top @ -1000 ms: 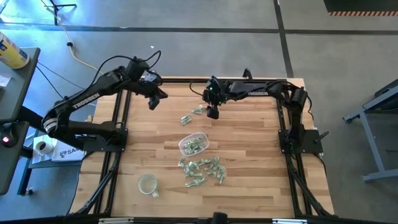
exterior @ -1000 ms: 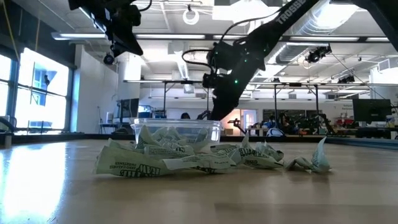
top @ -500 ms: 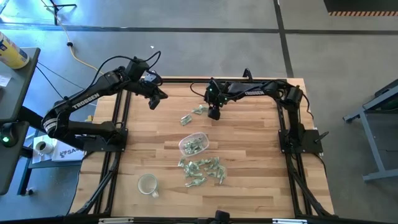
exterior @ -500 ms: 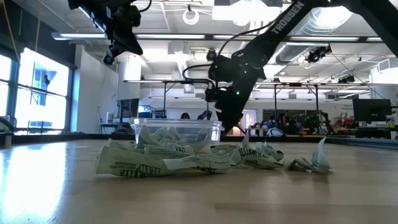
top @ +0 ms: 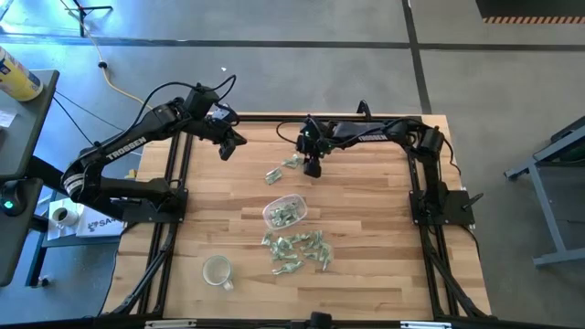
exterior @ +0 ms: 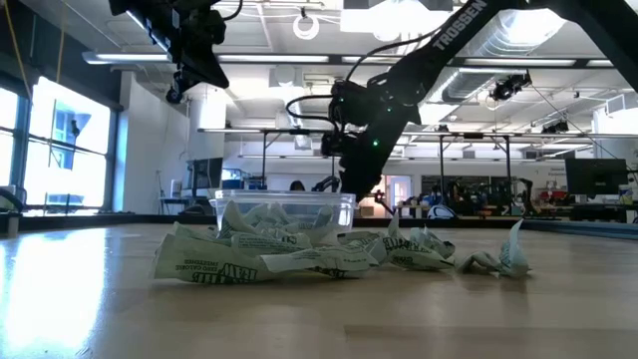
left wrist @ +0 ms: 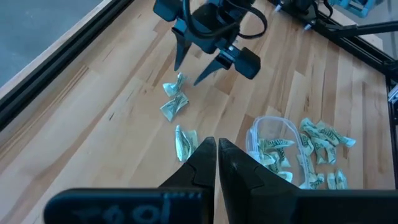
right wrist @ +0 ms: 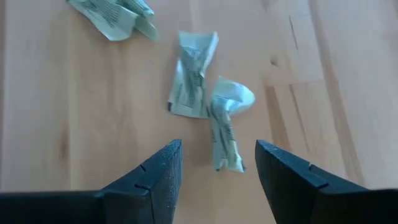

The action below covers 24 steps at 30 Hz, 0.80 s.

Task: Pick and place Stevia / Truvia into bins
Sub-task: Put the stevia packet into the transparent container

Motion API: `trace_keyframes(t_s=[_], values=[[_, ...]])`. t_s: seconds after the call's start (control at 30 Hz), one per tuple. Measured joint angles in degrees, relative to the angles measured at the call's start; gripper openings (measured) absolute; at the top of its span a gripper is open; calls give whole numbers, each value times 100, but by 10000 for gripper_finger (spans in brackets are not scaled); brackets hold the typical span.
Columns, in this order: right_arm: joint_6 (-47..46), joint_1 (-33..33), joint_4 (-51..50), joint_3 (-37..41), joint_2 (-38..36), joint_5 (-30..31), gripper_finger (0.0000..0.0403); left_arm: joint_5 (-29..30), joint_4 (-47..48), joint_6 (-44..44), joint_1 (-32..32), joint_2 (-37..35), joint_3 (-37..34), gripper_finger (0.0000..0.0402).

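Two crumpled Stevia sachets [right wrist: 211, 118] lie touching each other on the wooden tabletop [top: 366, 210], just ahead of the right hand [right wrist: 217, 171], whose fingers are spread apart and empty above them. A third sachet [right wrist: 112, 15] lies near. The clear tub [top: 284, 211] holds several sachets mid-tabletop, a loose pile [top: 297, 251] beside it. The left hand [left wrist: 216, 158] hangs pressed closed, empty, over the far left edge.

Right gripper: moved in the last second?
Yes. The right gripper, open, has lowered slightly toward the table and hovers by the loose sachets.
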<state>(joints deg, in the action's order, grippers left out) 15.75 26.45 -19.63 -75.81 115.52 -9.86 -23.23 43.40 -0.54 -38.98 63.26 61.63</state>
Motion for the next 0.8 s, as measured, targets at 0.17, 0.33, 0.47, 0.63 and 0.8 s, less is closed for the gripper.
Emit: trace_keyframes(t_s=[0.17, 0.33, 0.47, 0.63, 0.8], values=[[31, 84, -50, 0, 3, 23, 194, 12, 0, 0, 0, 2, 0, 56], [15, 83, -222, -3, 198, -21, 194, 49, 0, -47, 0, 2, 0, 56], [145, -20, -383, -346, 411, -33, 194, 52, 1, -127, 0, 4, 0, 56], [192, -8, -997, -884, 745, 107, 190, 92, 5, -127, 0, 4, 0, 56], [229, 18, -1533, -1255, 909, 62, 157, 92, 50, -129, 0, 4, 0, 56]])
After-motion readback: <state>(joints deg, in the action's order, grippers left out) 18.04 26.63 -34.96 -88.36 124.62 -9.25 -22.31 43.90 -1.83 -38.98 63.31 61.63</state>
